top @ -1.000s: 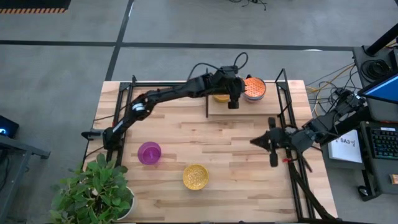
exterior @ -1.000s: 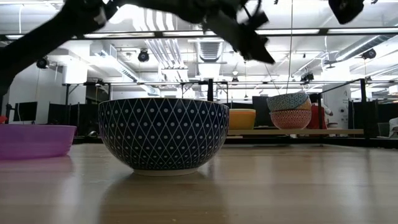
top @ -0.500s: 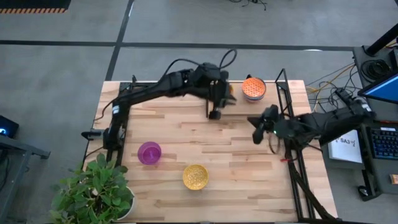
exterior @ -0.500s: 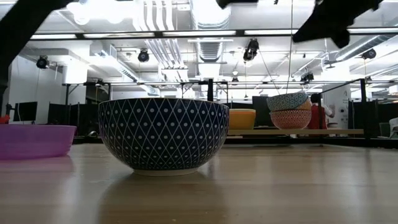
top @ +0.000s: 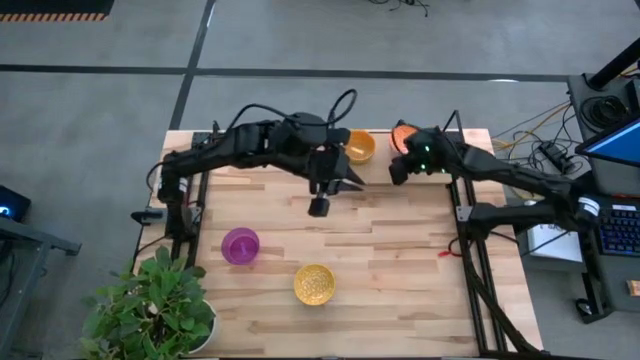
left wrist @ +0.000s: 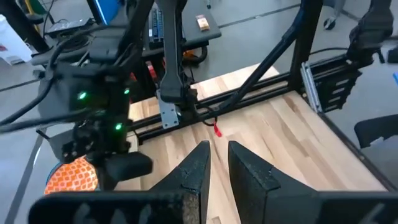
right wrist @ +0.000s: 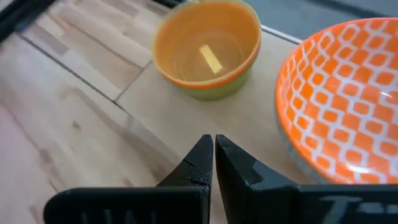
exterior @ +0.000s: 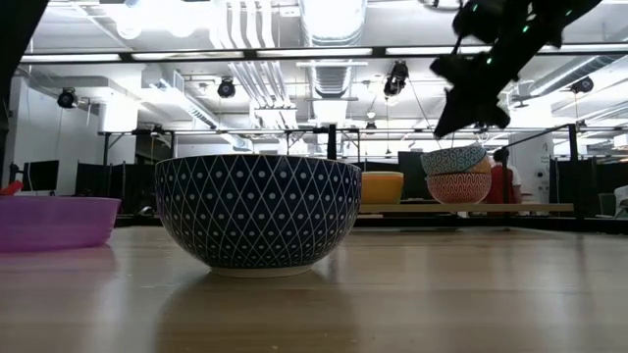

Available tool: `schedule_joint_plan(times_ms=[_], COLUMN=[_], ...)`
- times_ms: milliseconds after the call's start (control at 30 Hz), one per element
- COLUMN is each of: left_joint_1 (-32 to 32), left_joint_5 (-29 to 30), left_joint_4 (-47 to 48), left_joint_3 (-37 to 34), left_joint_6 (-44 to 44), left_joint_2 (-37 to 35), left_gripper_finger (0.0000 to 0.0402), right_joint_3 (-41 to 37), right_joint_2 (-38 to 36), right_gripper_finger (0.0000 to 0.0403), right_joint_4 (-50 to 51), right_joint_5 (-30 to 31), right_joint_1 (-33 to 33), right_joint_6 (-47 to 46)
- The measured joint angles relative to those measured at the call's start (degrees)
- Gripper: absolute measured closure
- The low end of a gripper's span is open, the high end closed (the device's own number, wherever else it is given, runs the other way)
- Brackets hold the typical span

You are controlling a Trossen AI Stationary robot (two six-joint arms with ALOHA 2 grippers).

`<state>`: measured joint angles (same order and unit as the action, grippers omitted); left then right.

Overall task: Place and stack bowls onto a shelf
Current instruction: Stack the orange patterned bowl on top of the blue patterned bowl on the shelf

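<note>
The shelf [top: 385, 170] stands at the table's far edge. On it sit a yellow-orange bowl [top: 360, 145] and a stack topped by an orange patterned bowl [top: 408, 133]; the low view shows that stack [exterior: 454, 175] as two bowls. A purple bowl [top: 240, 245] and a gold patterned bowl [top: 314, 284] rest on the tabletop. A blue-and-white patterned bowl [exterior: 258, 211] stands close to the low camera. My right gripper [right wrist: 213, 144], shut, hovers over the shelf board between the two shelf bowls. My left gripper [left wrist: 217, 149], slightly open and empty, hangs above the table's middle [top: 319, 206].
A potted plant [top: 150, 310] fills the near left corner. Black metal frames run along the table's left side [top: 195, 190] and right side [top: 465, 215]. The right arm [left wrist: 106, 137] reaches in from the right. Bare wood lies between the shelf and the near bowls.
My left gripper has drawn back from the shelf toward the table's middle and near edge, leaving the yellow-orange bowl on the shelf. My right gripper has swung from the table's right edge toward the far edge and now hangs over the shelf beside the orange patterned bowl.
</note>
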<state>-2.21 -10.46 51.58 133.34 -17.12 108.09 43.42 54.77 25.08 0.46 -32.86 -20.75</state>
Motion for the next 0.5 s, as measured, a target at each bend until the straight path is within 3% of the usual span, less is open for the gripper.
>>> schedule_joint_plan(times_ms=[233, 500], left_joint_1=[2.7, 4.7], left_joint_5=[1.3, 8.2], left_joint_4=[1.8, 5.3], left_joint_3=[0.0, 0.0], left_joint_6=[2.3, 2.7], left_joint_2=[-2.9, -4.3], left_gripper_finger=[0.0363, 0.0363], right_joint_3=[0.0, 0.1], right_joint_2=[4.2, 5.2], right_gripper_finger=[0.0394, 0.0394], right_joint_4=[-0.5, -1.7], right_joint_5=[-1.6, 4.3], right_joint_1=[-6.2, -8.2], right_joint_6=[3.6, 5.5])
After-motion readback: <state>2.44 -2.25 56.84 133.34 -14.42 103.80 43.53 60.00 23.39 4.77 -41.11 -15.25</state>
